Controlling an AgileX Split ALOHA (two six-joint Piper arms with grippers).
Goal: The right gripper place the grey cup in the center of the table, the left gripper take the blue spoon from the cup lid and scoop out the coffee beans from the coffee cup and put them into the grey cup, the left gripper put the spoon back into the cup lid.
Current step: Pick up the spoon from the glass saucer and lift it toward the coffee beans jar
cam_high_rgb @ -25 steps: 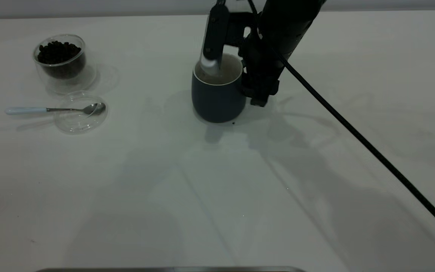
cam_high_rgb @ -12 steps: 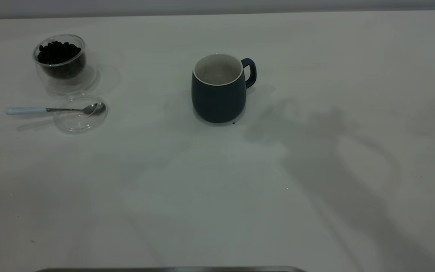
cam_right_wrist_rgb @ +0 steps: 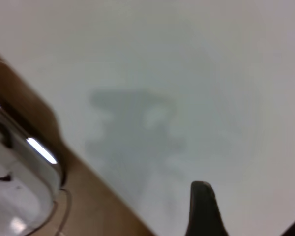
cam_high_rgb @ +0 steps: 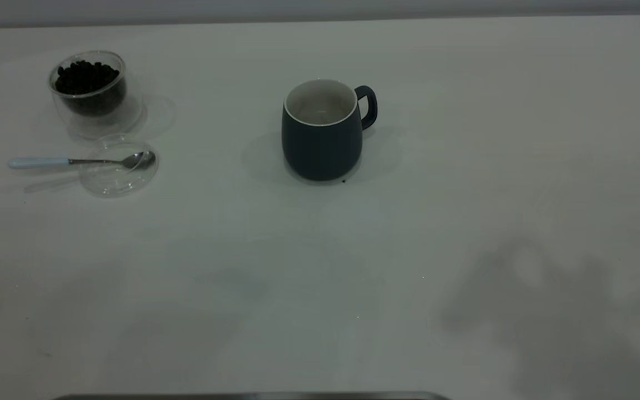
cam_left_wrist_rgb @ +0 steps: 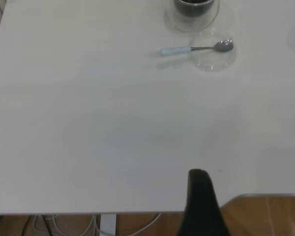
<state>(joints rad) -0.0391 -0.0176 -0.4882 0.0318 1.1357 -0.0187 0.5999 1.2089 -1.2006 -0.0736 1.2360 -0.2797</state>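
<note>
The grey cup (cam_high_rgb: 321,133) is standing upright and alone near the middle of the surface (cam_high_rgb: 320,278), a little toward the far edge. Its loop handle is pointing at the right edge and its white inside is lying open and empty, so it looks ready to take beans from above.

By the far left corner the coffee cup (cam_high_rgb: 89,89) is holding the heap of coffee beans (cam_high_rgb: 85,75). The cup lid (cam_high_rgb: 114,180) is lying flat just beside it on the near side. The blue spoon (cam_high_rgb: 75,161) is resting with its metal bowl inside the lid. Its pale handle is reaching out over the rim toward the left edge, so the handle is free for a grasp.

I am holding my left claw (cam_left_wrist_rgb: 200,196) over the near edge, well apart from the spoon, with lid and glass lined up ahead of it. I cannot tell whether it is apart or together. My right claw (cam_right_wrist_rgb: 202,206) is hanging by an edge of the surface, away from the cup, and it is apart. By my judgement the placing is done and fetching the spoon is my next job.
</note>
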